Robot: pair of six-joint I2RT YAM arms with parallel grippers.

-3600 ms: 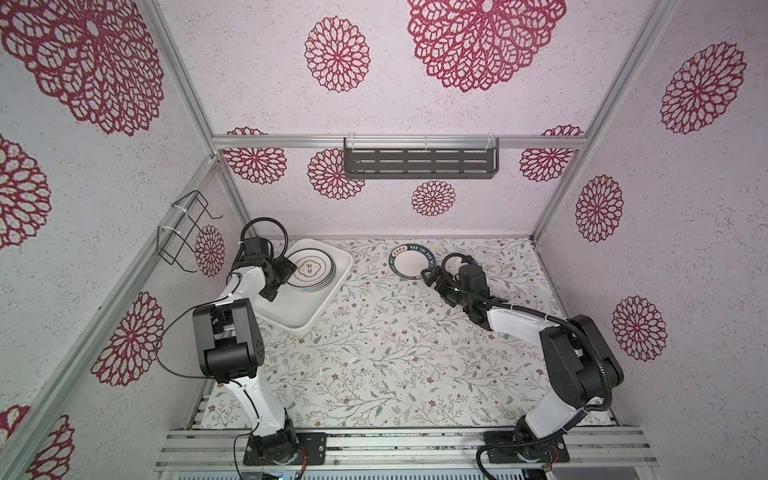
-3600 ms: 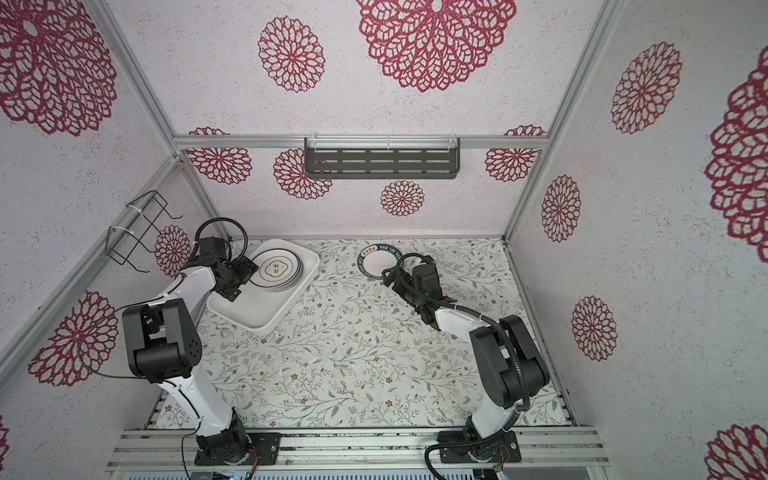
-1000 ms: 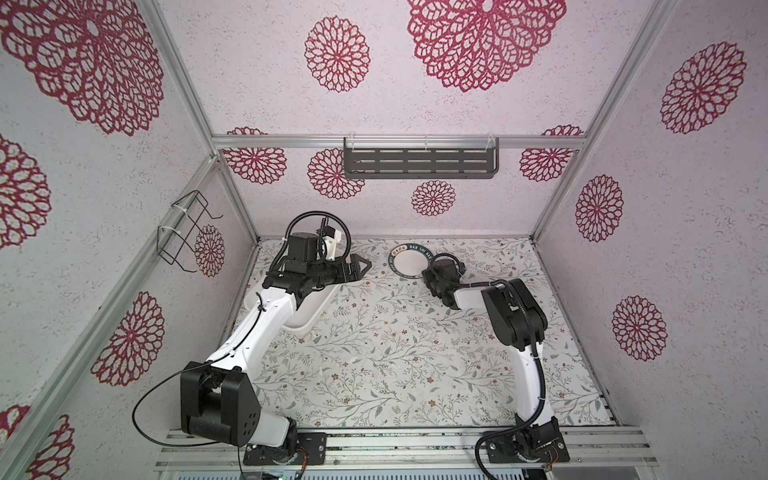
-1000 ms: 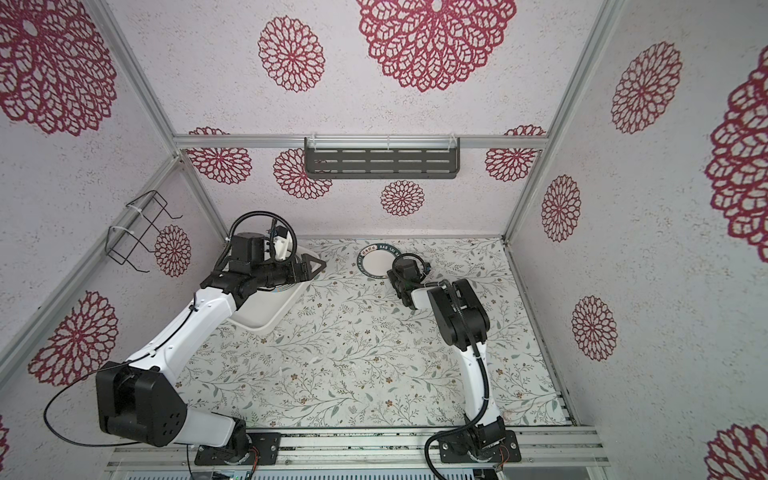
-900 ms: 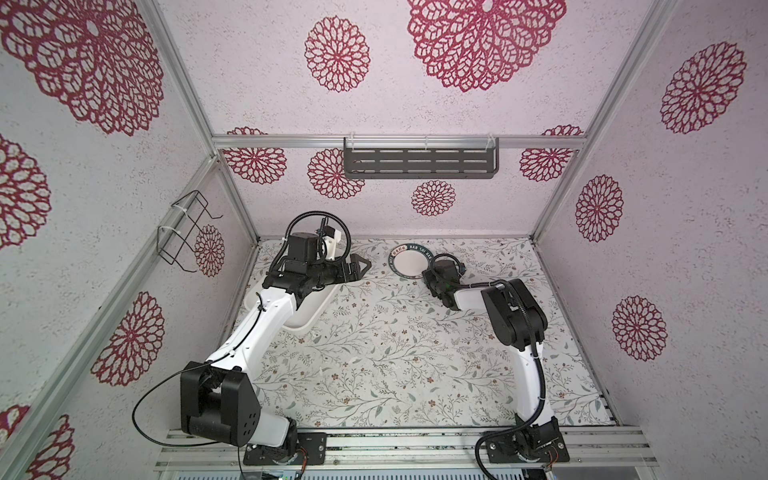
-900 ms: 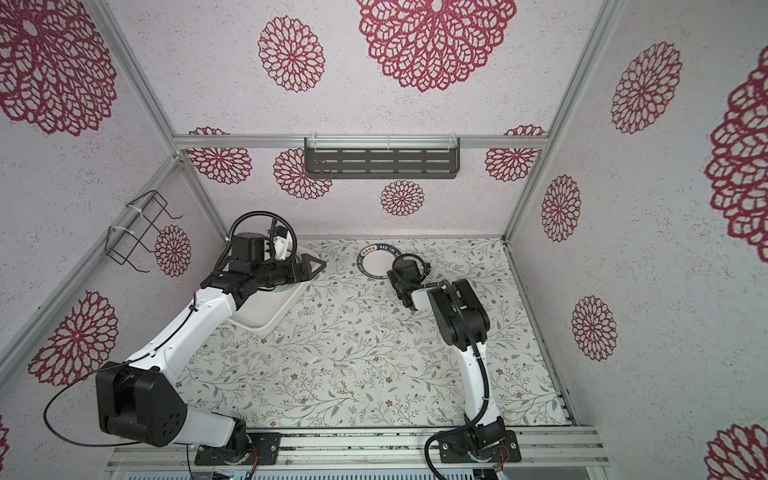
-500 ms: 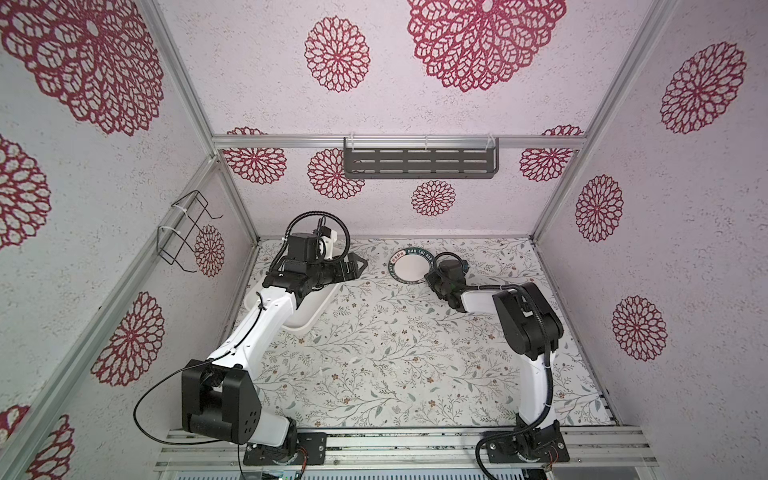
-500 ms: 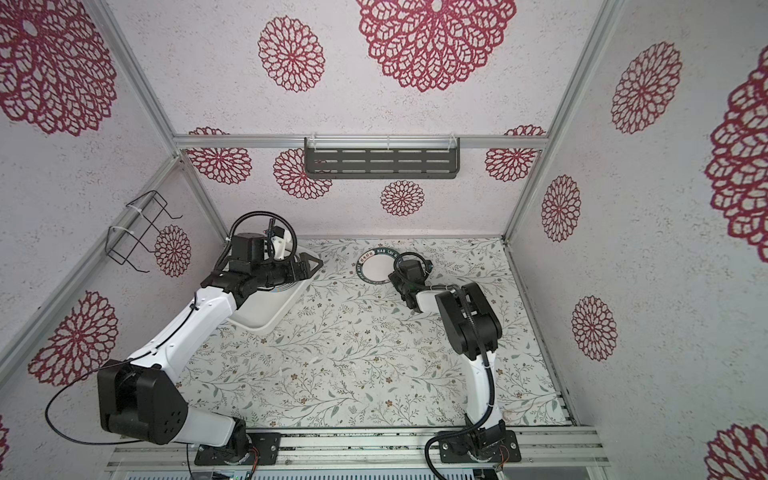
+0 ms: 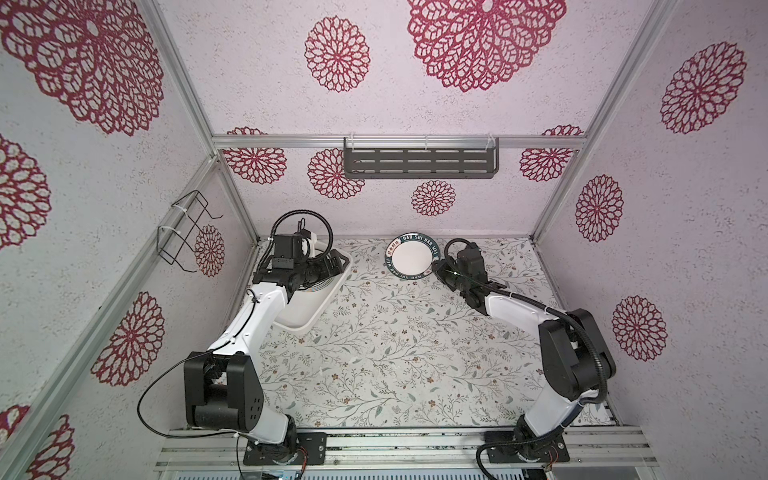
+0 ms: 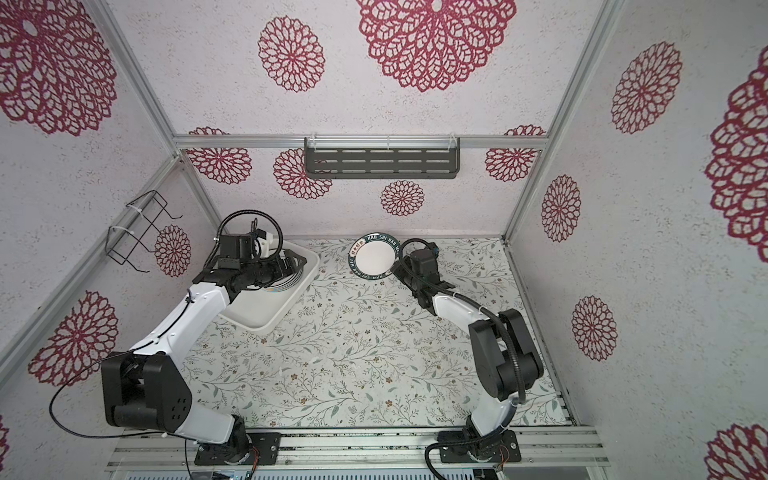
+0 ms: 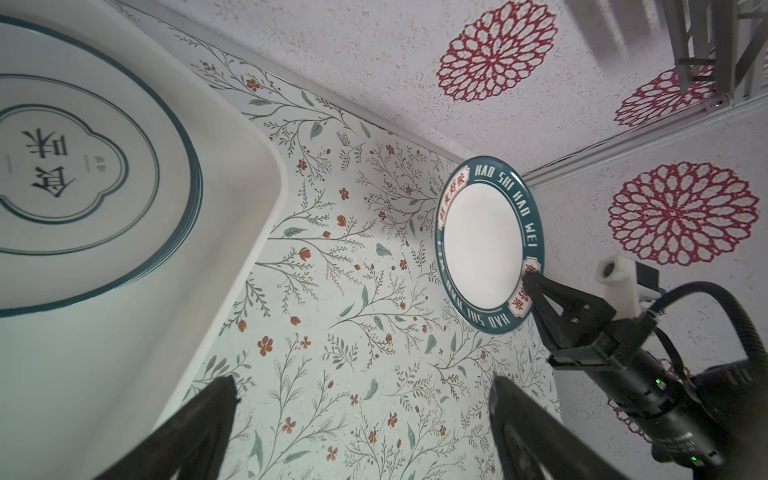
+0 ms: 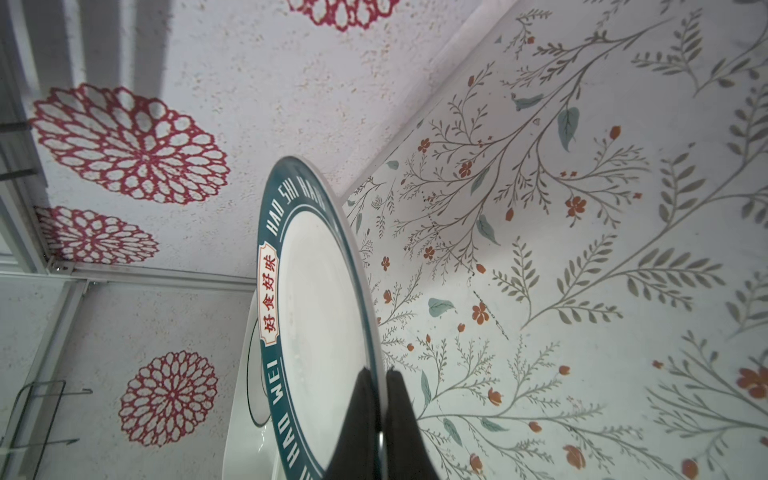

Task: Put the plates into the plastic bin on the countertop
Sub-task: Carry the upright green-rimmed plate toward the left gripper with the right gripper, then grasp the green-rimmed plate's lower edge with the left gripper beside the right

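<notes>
Teal-rimmed white plate (image 9: 412, 258); leafy grey-green countertop (image 9: 395, 353); white bin (image 9: 305, 309).

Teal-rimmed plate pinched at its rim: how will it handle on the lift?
Likely stiff: the plate shows no sag though the right hand grips only one edge. Glossy rim looks slippery, so it may pivot or slip. Probably breakable if dropped on the countertop.

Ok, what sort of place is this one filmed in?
Probably a staged kitchen mock-up, not a real one: a vine-printed countertop boxed in by papered panels on aluminium framing, a slotted wall shelf, and two robot arms bolted to a front rail.
</notes>
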